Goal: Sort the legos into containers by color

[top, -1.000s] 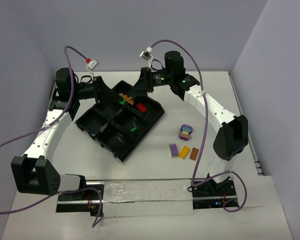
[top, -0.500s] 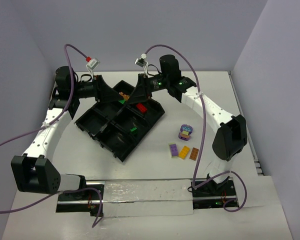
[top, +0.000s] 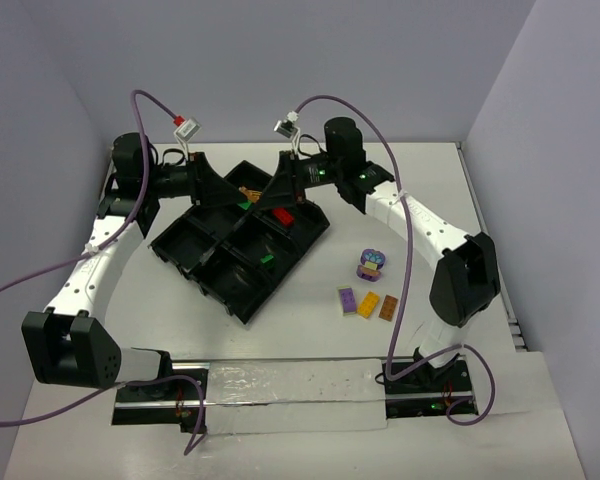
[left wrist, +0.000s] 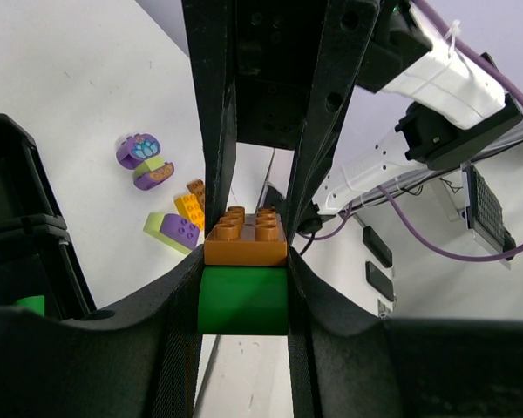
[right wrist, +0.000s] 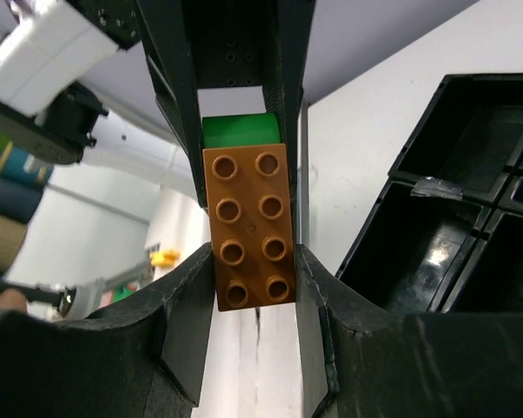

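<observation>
The left gripper (left wrist: 244,277) is closed tight on a green brick (left wrist: 243,303). The right gripper (right wrist: 251,261) is closed on the long sides of a brown brick (right wrist: 248,225) that sits studded onto the green one, and the pair hangs over the 12 o'clock end of the black tray (top: 188,242). In the right wrist view the brown brick's long axis points to 12 o'clock, straight at the left fingers, so parting them probably needs a pry across the studs, not a pull along that axis.

Arms extended, tips meeting, left end effector (left wrist: 244,283) clamping green brick (left wrist: 242,306), right end effector (right wrist: 251,270) clamping brown brick (right wrist: 246,196)
</observation>
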You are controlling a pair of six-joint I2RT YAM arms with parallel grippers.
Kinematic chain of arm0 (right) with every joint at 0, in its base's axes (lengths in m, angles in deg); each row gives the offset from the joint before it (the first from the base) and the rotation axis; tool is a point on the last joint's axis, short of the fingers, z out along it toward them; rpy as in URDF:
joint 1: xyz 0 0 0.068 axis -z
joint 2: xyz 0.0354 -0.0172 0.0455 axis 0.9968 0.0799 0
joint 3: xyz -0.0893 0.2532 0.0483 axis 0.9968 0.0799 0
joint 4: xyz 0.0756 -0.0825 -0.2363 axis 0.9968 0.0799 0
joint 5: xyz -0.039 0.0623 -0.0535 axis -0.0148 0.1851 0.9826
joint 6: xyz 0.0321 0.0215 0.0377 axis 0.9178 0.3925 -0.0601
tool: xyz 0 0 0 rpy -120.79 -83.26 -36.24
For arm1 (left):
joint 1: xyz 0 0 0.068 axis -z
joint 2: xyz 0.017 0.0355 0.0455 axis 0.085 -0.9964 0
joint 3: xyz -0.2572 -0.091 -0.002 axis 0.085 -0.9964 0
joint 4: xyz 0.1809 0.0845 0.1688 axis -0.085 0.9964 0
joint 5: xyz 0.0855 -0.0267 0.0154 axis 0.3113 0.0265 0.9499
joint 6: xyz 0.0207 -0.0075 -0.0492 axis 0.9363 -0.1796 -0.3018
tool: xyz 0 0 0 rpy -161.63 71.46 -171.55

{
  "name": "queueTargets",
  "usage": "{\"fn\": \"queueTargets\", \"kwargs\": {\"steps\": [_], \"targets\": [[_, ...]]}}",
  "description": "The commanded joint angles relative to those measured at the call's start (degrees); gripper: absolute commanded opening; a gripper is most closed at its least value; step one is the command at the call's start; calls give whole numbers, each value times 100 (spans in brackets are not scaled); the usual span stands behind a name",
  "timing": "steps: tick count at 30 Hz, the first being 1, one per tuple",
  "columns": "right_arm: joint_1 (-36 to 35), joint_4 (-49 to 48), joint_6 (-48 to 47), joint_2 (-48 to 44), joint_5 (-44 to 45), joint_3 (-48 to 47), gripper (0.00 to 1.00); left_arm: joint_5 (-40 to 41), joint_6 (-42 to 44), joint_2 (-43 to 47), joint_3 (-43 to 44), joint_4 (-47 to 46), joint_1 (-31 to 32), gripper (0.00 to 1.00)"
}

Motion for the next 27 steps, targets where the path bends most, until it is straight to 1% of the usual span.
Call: {"fn": "queueTargets", "kwargs": {"steps": [1,3,5,10,11,12,14,15,16,17,19,23,24,25,26,27], "targets": [[591,-1832,1516,-475,503,702,0,4,323,263,140,84,-9,0],[766,-2419,1990,-532,526,834,0,14,337,277,121,98,-21,0],[868,-2656,2219,-576,583,856,0,26,367,272,121,123,-27,0],[968,-2609,2359,-651,1056,880,0,191,434,241,132,273,-48,0],[1036,-2479,2382,-686,1311,925,0,340,460,248,140,372,-66,0],[1063,-2229,2335,-740,1603,946,0,523,494,248,154,427,-93,0],[1182,-1619,2087,-868,2144,1011,0,1154,643,177,233,792,-132,0],[1199,-992,1762,-998,2391,1019,0,1733,959,119,403,1425,-108,0],[1217,-660,1596,-1063,2688,1011,0,1761,1091,41,478,1816,-65,0],[1251,-413,1447,-1132,3167,1061,0,2451,1189,-95,523,2133,4,0],[1316,24,1200,-1386,3626,1231,0,3335,1260,-191,472,2592,400,0],[1395,308,1020,-1733,4118,1638,0,4502,823,-314,-2,2142,987,0],[1402,417,940,-1829,4188,1665,0,4620,677,-366,-64,2029,1158,0],[1402,443,882,-1882,4258,1691,0,4698,631,-431,-144,1892,1216,0],[1402,612,797,-1939,4329,1712,0,4713,329,-516,-278,1625,1252,0],[1402,677,757,-1976,4376,1714,0,4722,235,-572,-371,1463,1279,0]]}}
